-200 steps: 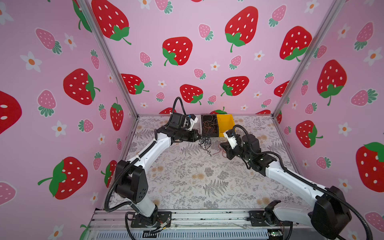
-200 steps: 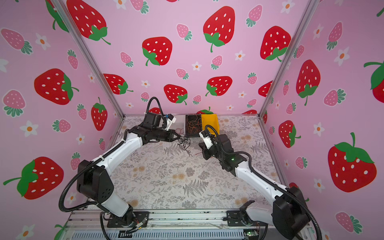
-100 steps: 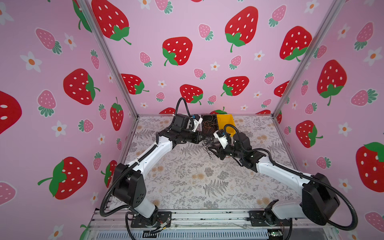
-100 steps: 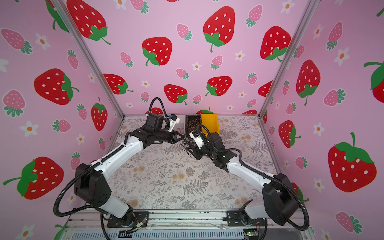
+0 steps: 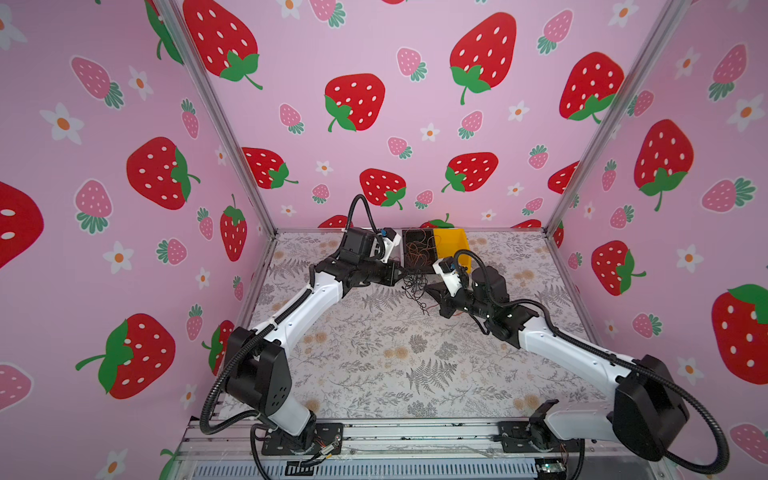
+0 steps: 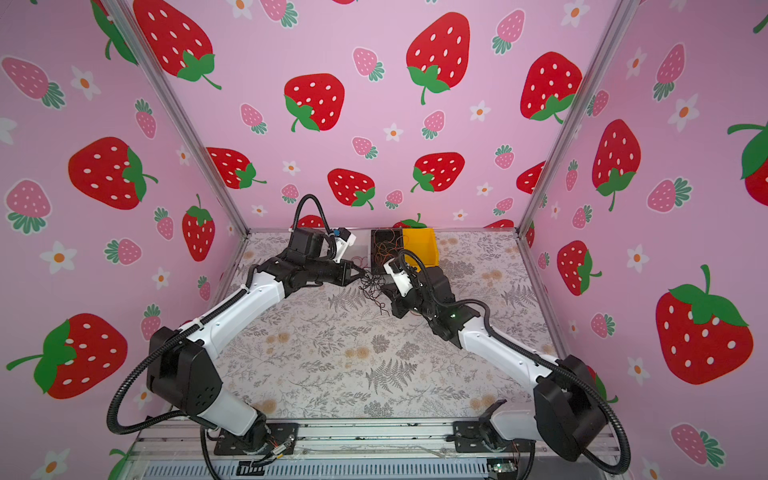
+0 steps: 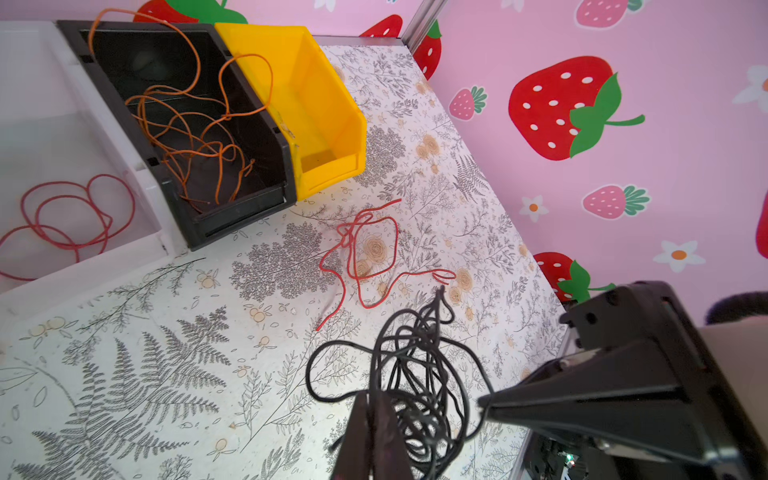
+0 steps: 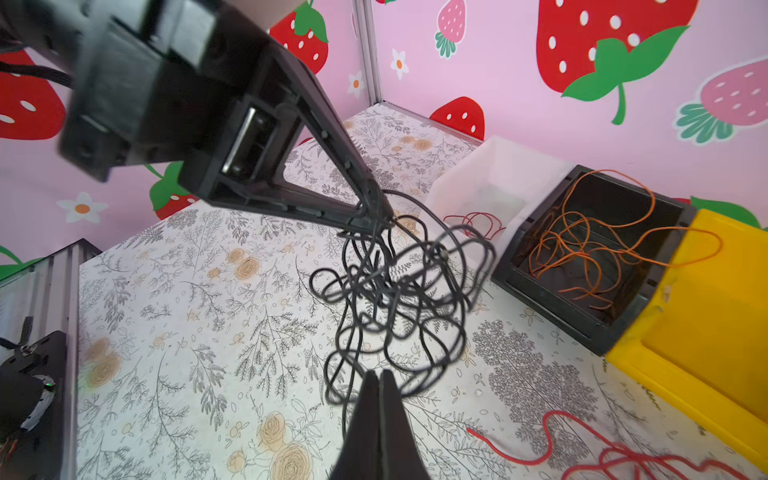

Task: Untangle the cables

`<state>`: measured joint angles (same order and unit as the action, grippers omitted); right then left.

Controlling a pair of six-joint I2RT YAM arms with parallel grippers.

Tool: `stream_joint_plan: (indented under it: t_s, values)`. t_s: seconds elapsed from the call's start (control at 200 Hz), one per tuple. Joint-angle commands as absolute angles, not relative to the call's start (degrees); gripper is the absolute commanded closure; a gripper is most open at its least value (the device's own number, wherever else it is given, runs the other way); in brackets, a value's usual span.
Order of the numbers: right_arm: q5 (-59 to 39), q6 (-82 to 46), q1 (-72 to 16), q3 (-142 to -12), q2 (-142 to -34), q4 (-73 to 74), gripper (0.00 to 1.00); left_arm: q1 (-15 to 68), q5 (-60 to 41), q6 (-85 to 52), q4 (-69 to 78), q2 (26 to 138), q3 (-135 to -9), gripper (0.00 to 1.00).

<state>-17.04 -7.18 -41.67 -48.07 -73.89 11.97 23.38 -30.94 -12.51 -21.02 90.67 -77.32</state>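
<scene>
Your table (image 5: 374, 353) carries three bins in a row along the back wall, touching side by side: the left bin (image 7: 62, 145), the middle bin (image 7: 183, 216) and the right bin (image 7: 328, 104). One coiled cable (image 7: 104, 220) lies in the left bin. Several loose cables (image 7: 187, 137) lie in the middle bin, and one of them loops over the shared rim above the right bin. A single cable (image 7: 347, 239) lies flat on the table in front of the right bin. Left of it, in front of the middle bin, a tangle (image 8: 395, 291) hangs above the table. The left gripper (image 8: 372, 212) is at its left edge and the right gripper (image 8: 376, 374) at its right edge.
</scene>
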Motion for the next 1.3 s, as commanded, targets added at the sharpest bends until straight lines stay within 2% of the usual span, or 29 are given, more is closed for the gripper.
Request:
stream_joint_plan:
  t_s: [0.0,0.24,0.345,0.405,0.52,0.57,0.855,1.08,1.296]
  values:
    - [-15.0,-6.5,-40.9,-46.1,-71.1,12.5,1.00,22.1,-32.5,-13.1,-20.0,88.3,-76.6,1.00]
    - [-20.7,-7.3,-40.9,-49.8,-75.3,11.7,1.00,22.2,-35.3,-13.1,-17.9,87.1,-75.6,1.00]
    - [-19.3,-8.1,-40.9,-49.5,-75.2,11.7,1.00,22.1,-34.3,-12.4,-17.8,86.1,-74.7,1.00]
    - [-18.8,-8.3,-40.9,-49.3,-74.8,11.7,0.84,22.1,-34.1,-12.1,-17.2,85.3,-73.9,1.00]
    - [-22.4,-8.8,-40.9,-49.5,-75.5,12.7,0.68,22.5,-35.2,-11.3,-14.1,84.0,-72.1,1.00]
    - [-24.1,-9.7,-40.9,-49.5,-76.1,13.5,0.64,22.7,-35.1,-10.9,-13.1,83.5,-71.6,1.00]
    - [-32.5,-12.1,-40.9,-48.2,-76.3,14.8,0.63,24.3,-29.1,-7.7,-8.1,79.4,-67.9,1.00]
    - [-31.7,-15.1,-40.5,-46.5,-74.8,19.2,0.61,26.0,-28.3,-4.9,-4.4,77.4,-65.6,1.00]
    - [-31.7,-13.7,-36.1,-44.2,-69.3,19.7,0.63,26.0,-30.0,-1.5,-6.1,76.2,-65.3,1.00]
